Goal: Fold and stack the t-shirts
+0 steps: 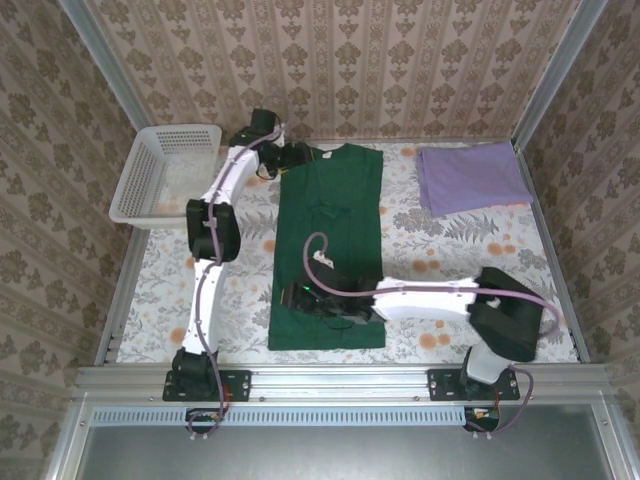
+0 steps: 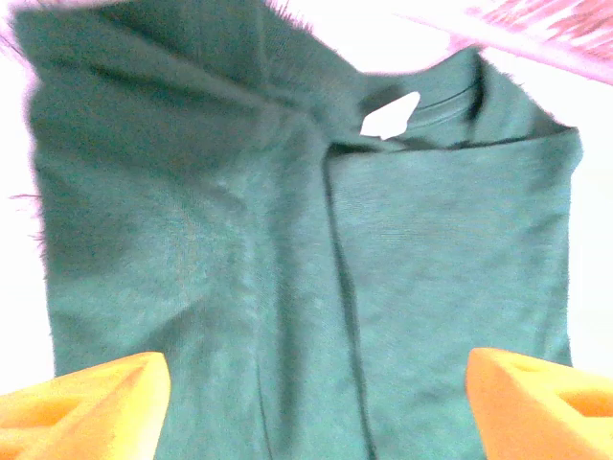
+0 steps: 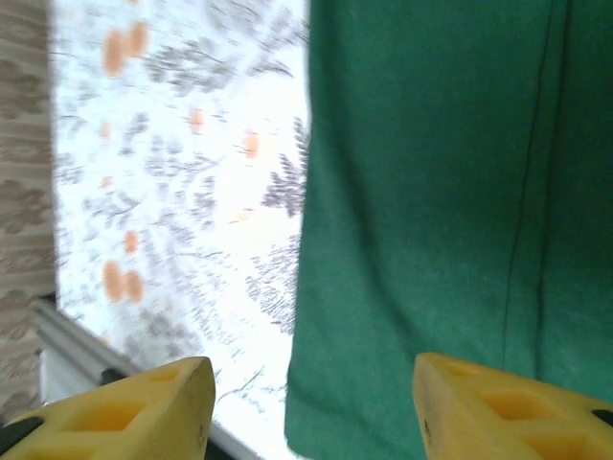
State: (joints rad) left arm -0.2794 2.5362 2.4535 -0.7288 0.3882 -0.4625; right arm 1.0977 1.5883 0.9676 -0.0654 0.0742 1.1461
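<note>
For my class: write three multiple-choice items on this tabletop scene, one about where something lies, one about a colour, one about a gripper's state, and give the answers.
1. Where does the lilac shirt lie?
A. At the far right corner of the table
B. At the near left corner
C. Draped over an arm

2. What colour is the long folded shirt in the middle?
A. White
B. Dark green
C. Red

3. How is the left gripper?
A. Shut on cloth
B. Shut, empty
C. Open, holding nothing

Answers:
1 A: the top view shows it folded by the far right wall.
2 B: it is plain dark green in the top and wrist views.
3 C: its jaws stand wide apart above the shirt's collar end.
</note>
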